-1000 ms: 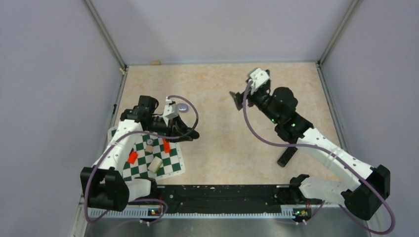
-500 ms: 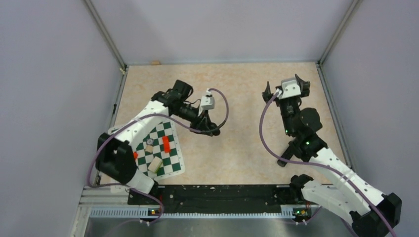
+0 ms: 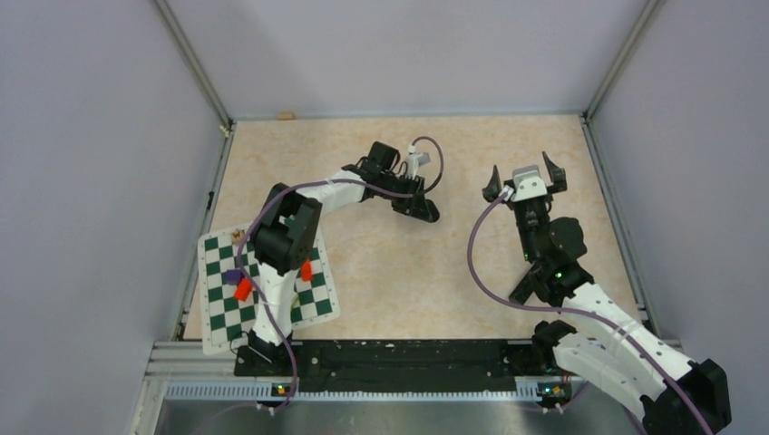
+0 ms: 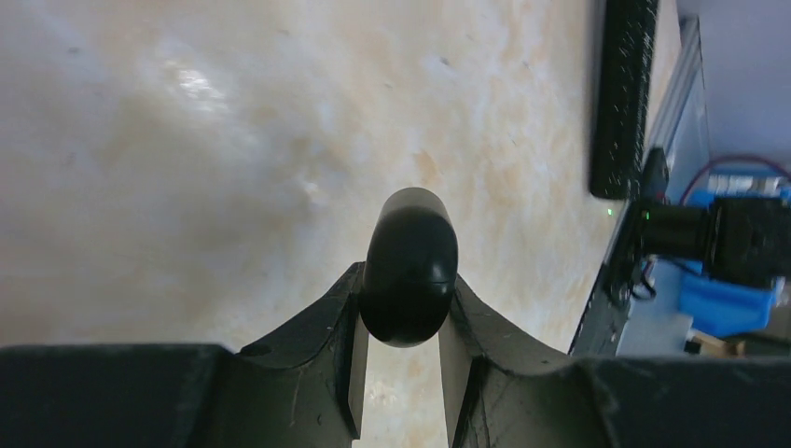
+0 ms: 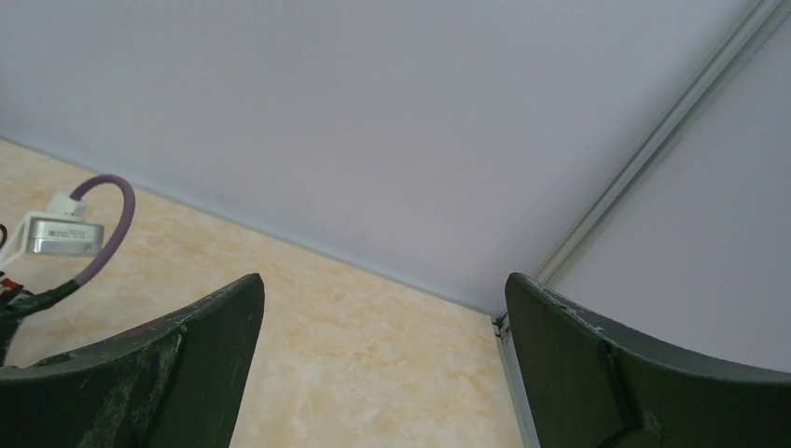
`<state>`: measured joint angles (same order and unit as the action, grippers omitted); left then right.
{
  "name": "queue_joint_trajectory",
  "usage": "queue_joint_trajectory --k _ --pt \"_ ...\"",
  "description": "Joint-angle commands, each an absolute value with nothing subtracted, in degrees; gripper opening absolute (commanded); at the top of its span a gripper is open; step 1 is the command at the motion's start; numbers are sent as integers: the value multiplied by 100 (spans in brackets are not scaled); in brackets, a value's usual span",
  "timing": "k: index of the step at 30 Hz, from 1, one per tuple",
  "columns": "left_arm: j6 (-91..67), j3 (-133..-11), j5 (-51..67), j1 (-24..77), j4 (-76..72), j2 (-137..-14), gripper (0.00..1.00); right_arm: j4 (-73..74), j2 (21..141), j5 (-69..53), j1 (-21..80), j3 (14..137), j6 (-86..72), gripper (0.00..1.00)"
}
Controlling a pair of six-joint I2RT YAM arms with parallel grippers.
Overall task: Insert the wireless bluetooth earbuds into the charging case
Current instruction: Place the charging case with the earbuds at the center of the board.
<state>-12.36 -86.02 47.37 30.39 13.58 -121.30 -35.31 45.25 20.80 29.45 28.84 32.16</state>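
Charging case [image 4: 409, 245] pinched in the narrowly closed left tool [image 3: 421, 207] over the middle of the surface [image 3: 390, 281], dark and backlit in the left wrist view, lid state and contents unreadable, 2 earbuds too small to pick out, right tool [image 3: 523, 178] spread wide, holding nothing.

Dark rounded object [image 4: 409, 261], gripped by pincer [image 4: 408, 303]

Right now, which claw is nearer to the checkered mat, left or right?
Left. The left claw is over mid-table, beyond the checkered mat and to its right; the right claw is further right still.
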Motion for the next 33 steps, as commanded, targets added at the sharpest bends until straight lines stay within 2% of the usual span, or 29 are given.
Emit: queue_joint_trajectory --k 1,6,10,12,14,15,16,22,28,30,33 --pt "-2720 -9110 4120 3060 976 -12509 3 -4056 4496 1941 2895 2808 3268 99" --pt "-2834 -9228 3695 3062 1245 -12656 18 -4010 4539 1854 2892 2795 3184 99" --pt "-2903 -9398 3701 3065 1402 -12793 24 -4034 4534 1871 2897 2792 3195 99" --pt "-2930 -9421 3721 3066 1406 -12832 40 -4041 4521 1870 2895 2781 3199 99" --pt "-2949 -9459 3751 3059 1396 -12842 70 -4043 4514 1873 2898 2778 3208 99" --pt "-2953 -9476 3757 3061 1402 -12841 92 -4047 4515 1880 2897 2783 3220 99" --pt "-2953 -9509 3759 3064 1417 -12846 98 -4069 4512 1890 2892 2777 3226 99" --pt "-2588 -9824 3927 2941 1718 -12493 99 -4146 4453 1953 2868 2760 3296 99" --pt "-1465 -9778 4279 2344 1981 -10987 99 -4049 4301 2104 2804 2915 3259 99" --pt "-801 -9814 4401 2007 2320 -10287 99 -3041 4235 1830 2806 3345 3089 99" --pt "380 -9427 4498 1464 2566 -9009 99 -1069 4170 763 2805 4151 2894 99"
